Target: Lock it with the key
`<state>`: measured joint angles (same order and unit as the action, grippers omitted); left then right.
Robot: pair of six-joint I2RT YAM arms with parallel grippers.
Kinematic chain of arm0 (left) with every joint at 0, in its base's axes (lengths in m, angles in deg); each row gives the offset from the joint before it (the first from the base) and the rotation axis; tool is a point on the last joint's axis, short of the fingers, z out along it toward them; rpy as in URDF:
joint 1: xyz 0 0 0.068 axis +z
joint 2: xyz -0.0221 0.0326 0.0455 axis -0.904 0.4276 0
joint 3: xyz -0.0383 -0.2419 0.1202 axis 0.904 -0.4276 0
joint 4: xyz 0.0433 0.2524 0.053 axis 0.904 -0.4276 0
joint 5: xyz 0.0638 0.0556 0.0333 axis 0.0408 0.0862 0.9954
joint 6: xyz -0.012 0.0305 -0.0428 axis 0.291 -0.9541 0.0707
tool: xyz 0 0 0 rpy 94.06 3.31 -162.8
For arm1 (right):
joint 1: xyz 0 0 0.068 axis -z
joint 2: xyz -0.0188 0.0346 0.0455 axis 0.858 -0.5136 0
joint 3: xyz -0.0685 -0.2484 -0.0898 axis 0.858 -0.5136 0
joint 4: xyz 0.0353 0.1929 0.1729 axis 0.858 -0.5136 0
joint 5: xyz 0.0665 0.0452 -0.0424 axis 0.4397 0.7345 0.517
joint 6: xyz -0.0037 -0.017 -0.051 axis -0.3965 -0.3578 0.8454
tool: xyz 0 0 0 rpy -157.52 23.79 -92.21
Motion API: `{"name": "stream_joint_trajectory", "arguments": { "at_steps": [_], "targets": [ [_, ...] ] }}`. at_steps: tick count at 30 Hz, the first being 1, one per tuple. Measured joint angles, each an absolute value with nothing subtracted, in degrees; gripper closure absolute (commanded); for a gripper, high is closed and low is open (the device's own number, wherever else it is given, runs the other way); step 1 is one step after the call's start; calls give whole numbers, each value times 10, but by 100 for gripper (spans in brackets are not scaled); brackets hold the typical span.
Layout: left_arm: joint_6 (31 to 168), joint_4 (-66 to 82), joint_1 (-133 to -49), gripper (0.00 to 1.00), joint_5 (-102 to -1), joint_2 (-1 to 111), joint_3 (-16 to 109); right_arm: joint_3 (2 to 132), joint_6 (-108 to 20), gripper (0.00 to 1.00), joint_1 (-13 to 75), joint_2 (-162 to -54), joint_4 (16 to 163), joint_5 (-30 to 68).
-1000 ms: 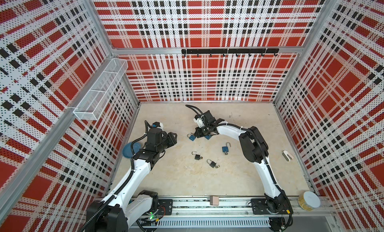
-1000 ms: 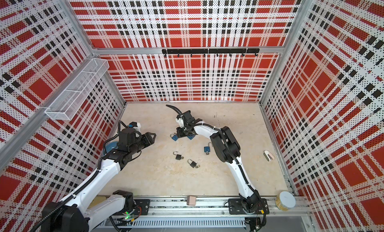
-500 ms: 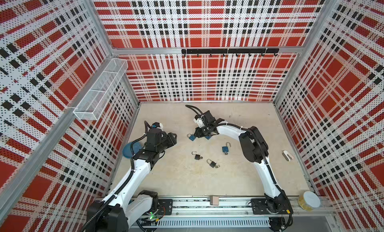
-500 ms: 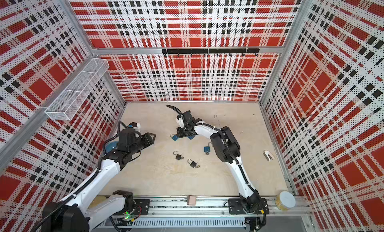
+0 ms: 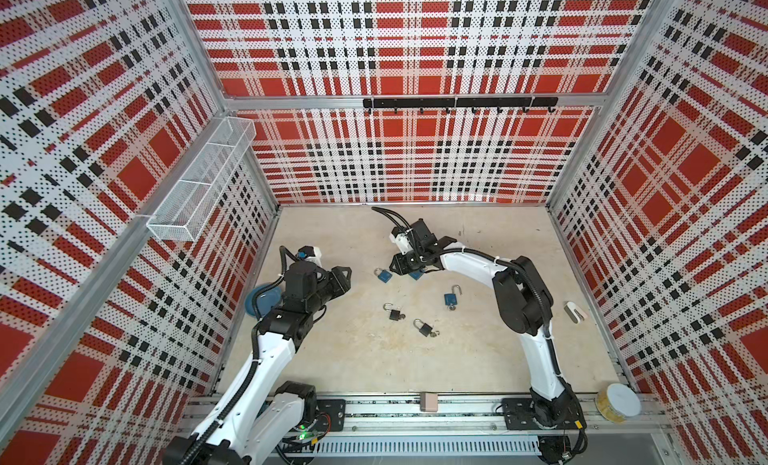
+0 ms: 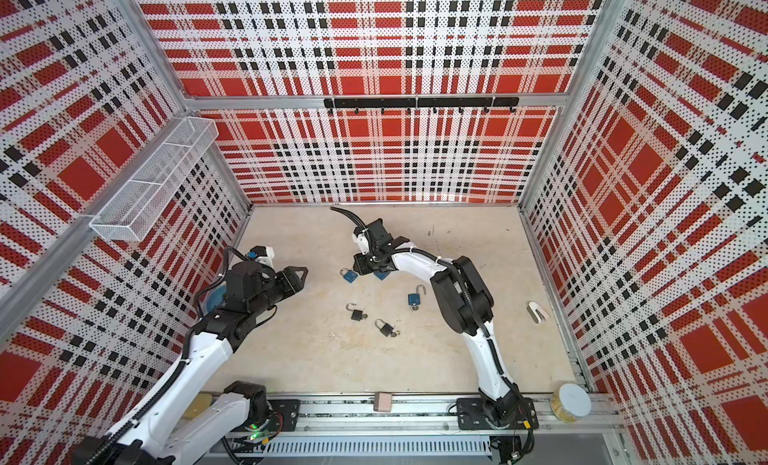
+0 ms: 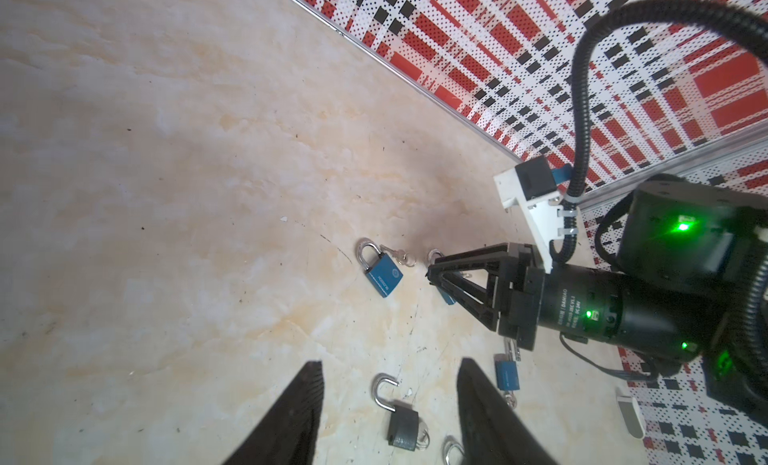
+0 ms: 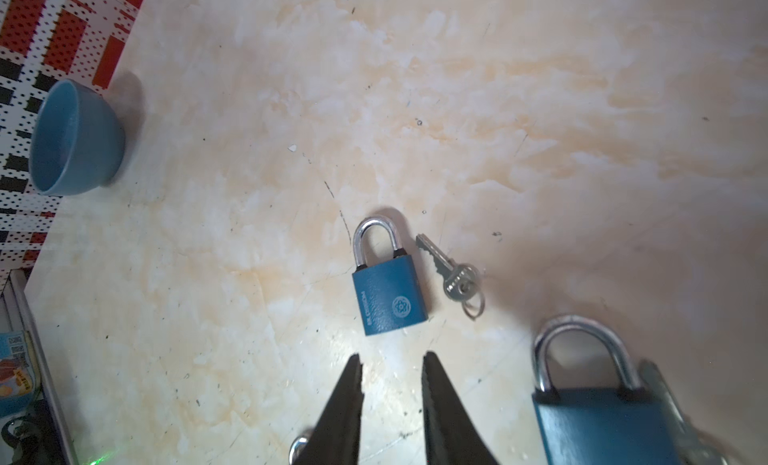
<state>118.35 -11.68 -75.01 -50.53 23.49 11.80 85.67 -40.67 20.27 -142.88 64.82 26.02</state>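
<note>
White arms (image 5: 469,267) carry black joints (image 5: 519,300), ribbed cables (image 7: 582,88).

The right pincer (image 5: 395,268) hangs low toward the desk's (image 5: 353,359) far edge, just beside a closed blue padlock (image 5: 383,275). Mid-desk lie an open blue padlock (image 5: 450,298), a black padlock (image 5: 395,314) and, nearer the front edge, another black padlock (image 5: 424,328).

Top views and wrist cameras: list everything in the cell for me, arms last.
blue padlocks: three, blue, mid-table; one shackle open
black padlocks: two, black, nearer the front
loose keys: two, silver, one beside each shut blue padlock
bowl: one, blue, by left wall
wire basket: one, white, on left wall
hook rail: one, black, back wall
small item: one, white, by right wall
roll: one, yellowish, front right corner
block: one, beige, front rail
left gripper: one, black, open, empty
right gripper: one, black, open, by the blue padlocks
</note>
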Motion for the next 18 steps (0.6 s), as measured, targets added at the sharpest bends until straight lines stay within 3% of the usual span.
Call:
{"name": "stream_joint_trajectory", "arguments": {
  "at_steps": [5,10,18],
  "targets": [
    [1188,-128,-791,44,-490,203,119,745,-411,73,199,-1319,677,238],
    [1181,-144,-907,43,-439,207,133,605,-426,71,198,-1167,693,191],
    [1155,-136,-1026,45,-386,316,205,448,-464,65,198,-965,651,95]
  ]
}}
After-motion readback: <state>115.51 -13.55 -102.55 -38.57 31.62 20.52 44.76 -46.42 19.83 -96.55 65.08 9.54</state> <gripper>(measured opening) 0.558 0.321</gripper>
